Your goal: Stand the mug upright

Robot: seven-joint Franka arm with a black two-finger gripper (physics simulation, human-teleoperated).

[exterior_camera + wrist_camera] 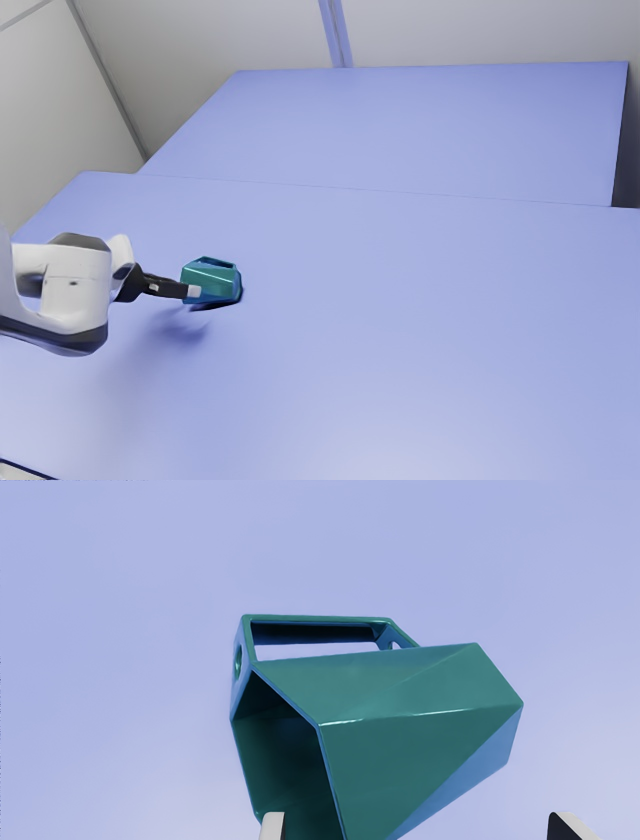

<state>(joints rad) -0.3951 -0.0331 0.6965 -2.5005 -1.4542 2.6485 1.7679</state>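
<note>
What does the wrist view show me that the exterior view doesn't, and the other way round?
Wrist view: the dark hollow inside the mug's open mouth, and the wide gap between the gripper's fingers.
Exterior view: the white arm and pale walls.
Both: the teal mug on its side, its handle, and the blue tabletop.

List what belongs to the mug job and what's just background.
Job:
- teal mug, on its side
- gripper, open
- near blue surface, the work area

Background:
- farther blue surface, past the seam
- pale wall
- blue strip by the wall
</note>
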